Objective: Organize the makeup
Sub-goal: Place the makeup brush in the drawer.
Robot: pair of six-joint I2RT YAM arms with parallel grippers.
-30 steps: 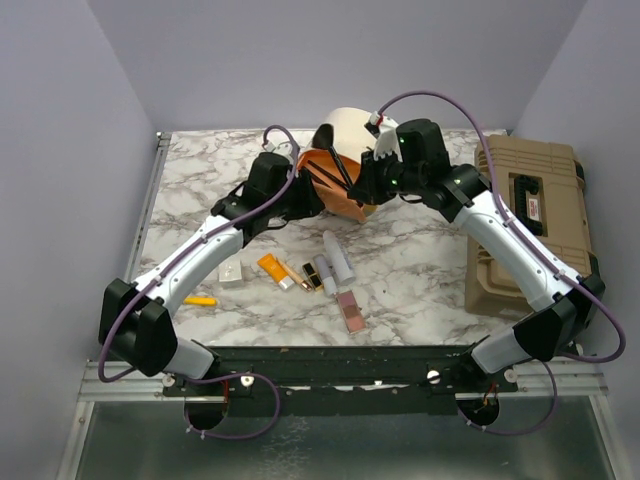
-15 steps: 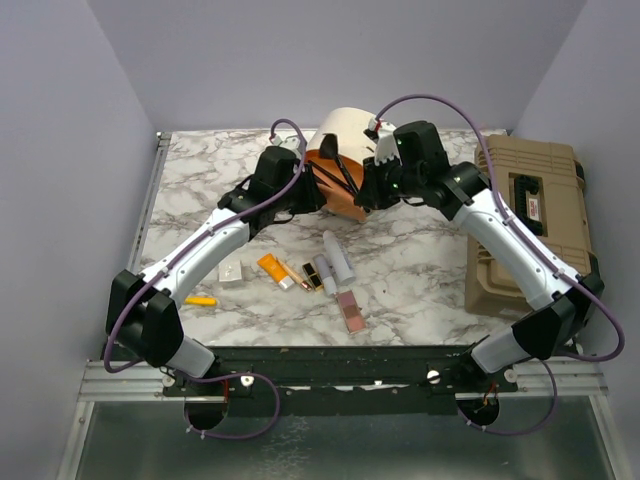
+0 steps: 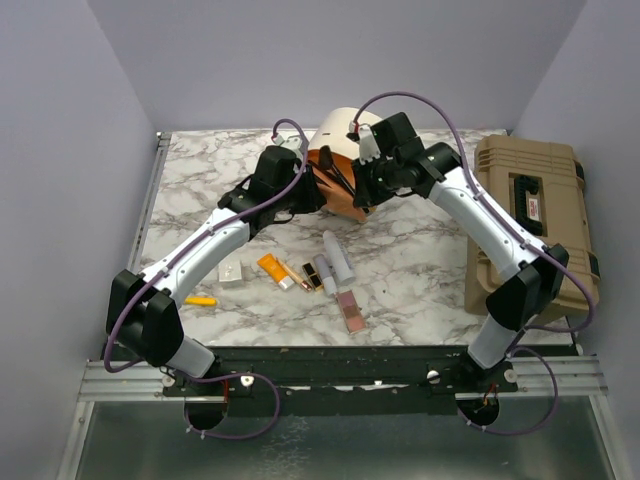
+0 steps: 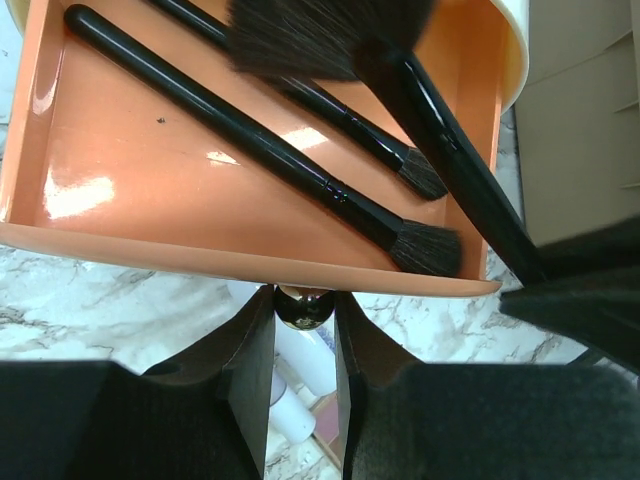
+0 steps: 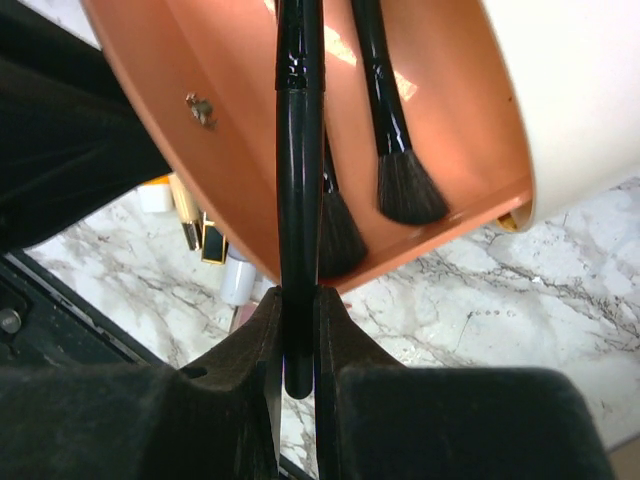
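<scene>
A lab test booth is indicated: a marbled table [image 3: 190, 170] is enclosed by plain walls [image 3: 60, 150], with a metal rail [image 3: 340, 390] fixed in front.

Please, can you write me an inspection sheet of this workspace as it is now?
Surface: marble table, no spill seen.
Job's things: white tubes, lipsticks, orange tube, pink palette and compact lie loose in front; two brushes lie in the case.
Clutter: yellow stick at left front; tan toolbox at right edge.
Grippers: left gripper shut on the case's knob; right gripper shut on a big brush.
Cables: purple cables arch over both arms.
Surroundings: grey walls; nothing else seen.
</scene>
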